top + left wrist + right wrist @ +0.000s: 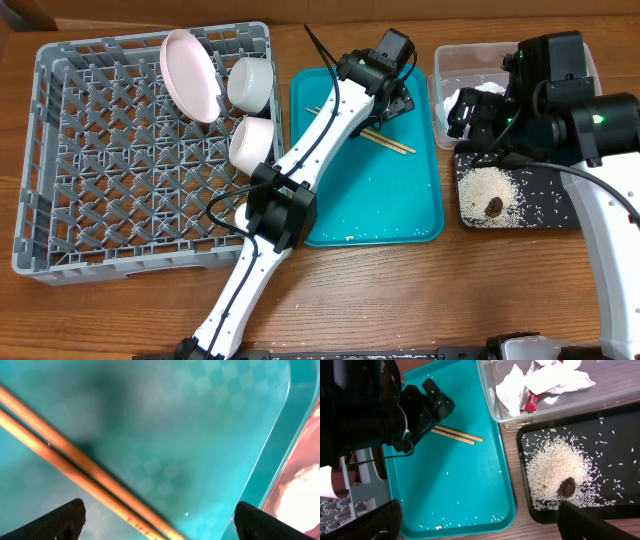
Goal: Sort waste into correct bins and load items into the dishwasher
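Two wooden chopsticks [386, 141] lie side by side on the teal tray [370, 205]. My left gripper [396, 100] hovers low right over them, open; in the left wrist view the chopsticks [75, 466] run diagonally between its fingertips [65, 520], untouched. The grey dishwasher rack [30, 150] holds a pink plate [190, 75] and two whitish bowls [250, 82] [252, 142]. My right gripper [480, 521] hangs open and empty, high above the gap between teal tray and black tray [620, 425]. Crumpled tissues and a wrapper lie in the clear tub [455, 60]. Rice [552, 467] and a brown lump [566, 487] lie in the black tray.
Loose rice grains [465, 522] are scattered along the teal tray's near edge. The left arm stretches diagonally across the teal tray from the table's front. The right arm [560, 100] covers part of the tub and black tray [540, 205].
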Tool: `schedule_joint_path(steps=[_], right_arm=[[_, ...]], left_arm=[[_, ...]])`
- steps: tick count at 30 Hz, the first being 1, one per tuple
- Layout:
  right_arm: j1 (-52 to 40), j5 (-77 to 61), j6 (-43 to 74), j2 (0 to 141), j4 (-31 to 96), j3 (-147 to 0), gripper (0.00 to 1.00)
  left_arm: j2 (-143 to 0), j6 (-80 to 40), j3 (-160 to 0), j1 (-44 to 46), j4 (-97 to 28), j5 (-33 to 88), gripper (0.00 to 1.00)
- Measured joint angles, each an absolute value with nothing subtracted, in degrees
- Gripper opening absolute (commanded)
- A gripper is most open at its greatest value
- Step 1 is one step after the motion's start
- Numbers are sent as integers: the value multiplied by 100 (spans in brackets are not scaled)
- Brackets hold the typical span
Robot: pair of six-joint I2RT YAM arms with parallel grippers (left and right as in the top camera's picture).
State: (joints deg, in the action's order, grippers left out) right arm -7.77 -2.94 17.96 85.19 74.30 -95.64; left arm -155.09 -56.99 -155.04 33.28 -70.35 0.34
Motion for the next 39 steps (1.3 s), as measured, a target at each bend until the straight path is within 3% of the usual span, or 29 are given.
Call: schedule_joint_path(steps=[21, 39], right_arm=[[-777, -296, 1798, 8519, 7430, -9564, 100], [-775, -296, 1793, 8519, 7428, -9564, 100]], left_arm=[[-15513, -6565, -15165, 3529, -6886, -801, 96], [-15526, -6486, -14833, 3527, -6445, -937, 100]])
